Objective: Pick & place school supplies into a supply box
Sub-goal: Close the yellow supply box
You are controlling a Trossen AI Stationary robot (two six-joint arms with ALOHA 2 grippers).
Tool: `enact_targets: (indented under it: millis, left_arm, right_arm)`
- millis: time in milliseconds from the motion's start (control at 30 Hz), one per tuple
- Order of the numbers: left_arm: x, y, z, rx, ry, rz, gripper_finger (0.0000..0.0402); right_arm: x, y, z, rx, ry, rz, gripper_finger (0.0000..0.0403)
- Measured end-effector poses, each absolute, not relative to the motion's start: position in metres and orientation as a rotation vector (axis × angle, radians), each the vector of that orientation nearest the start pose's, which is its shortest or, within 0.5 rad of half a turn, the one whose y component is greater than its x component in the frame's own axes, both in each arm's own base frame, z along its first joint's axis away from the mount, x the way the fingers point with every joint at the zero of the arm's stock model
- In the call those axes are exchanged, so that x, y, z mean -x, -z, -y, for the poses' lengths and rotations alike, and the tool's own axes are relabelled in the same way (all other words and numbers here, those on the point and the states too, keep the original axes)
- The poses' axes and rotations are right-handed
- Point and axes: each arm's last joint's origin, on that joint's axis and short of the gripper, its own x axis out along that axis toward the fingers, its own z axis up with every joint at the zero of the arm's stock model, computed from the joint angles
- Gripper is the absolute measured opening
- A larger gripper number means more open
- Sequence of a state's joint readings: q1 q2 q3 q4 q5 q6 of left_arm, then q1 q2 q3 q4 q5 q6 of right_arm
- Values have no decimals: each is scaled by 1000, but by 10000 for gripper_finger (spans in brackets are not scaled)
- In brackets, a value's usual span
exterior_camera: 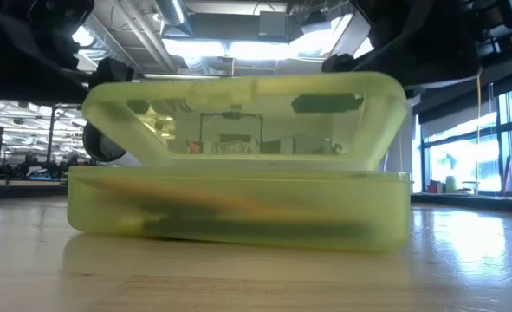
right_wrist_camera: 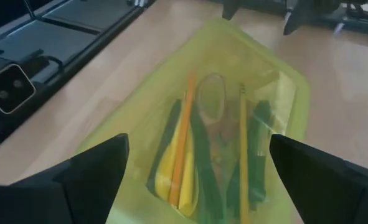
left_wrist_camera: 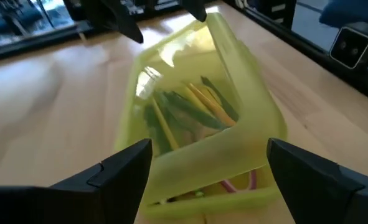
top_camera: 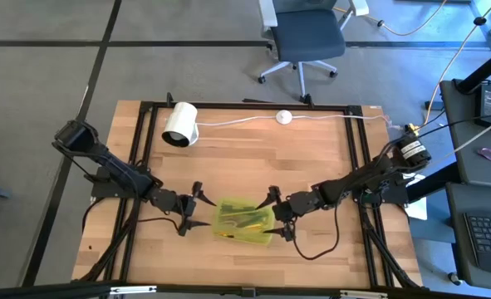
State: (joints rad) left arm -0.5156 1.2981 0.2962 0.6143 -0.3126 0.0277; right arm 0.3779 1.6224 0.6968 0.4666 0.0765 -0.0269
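The translucent yellow-green supply box (top_camera: 243, 220) sits flat on the wooden table near its near edge, between both grippers. A matching lid (exterior_camera: 238, 121) lies tilted on top of it, one long side raised. Through the plastic I see an orange pencil (right_wrist_camera: 184, 137), a yellow pencil (right_wrist_camera: 241, 143), dark pens (left_wrist_camera: 177, 109) and a scissor handle loop (right_wrist_camera: 212, 106). My left gripper (top_camera: 192, 210) is open at the box's left end, its fingertips just short of that end (left_wrist_camera: 210, 144). My right gripper (top_camera: 278, 216) is open at the right end, its fingers over the lid.
A white cylinder roll (top_camera: 179, 124) lies near the table's far left. A white puck (top_camera: 284, 117) on a cable sits at the far edge. Black frame rails (top_camera: 357, 166) run along the table's sides. An office chair (top_camera: 305, 37) stands beyond the far edge.
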Motion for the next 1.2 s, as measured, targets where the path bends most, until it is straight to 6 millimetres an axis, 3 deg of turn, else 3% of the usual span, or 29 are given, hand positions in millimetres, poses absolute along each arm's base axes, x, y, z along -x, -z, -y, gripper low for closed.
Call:
enact_targets:
  millis: [400, 933, 1200]
  left_arm:
    - [-210, -127, 113, -72, 290, -494, 311]
    - [-254, -123, 138, -36, 305, -514, 311]
    - [-257, -118, 140, -54, 295, -524, 311]
  right_arm:
    - [-299, -138, -117, 50, -306, -533, 391]
    - [-295, -131, -116, 63, -320, -619, 391]
    - [-295, -130, -116, 58, -319, -626, 391]
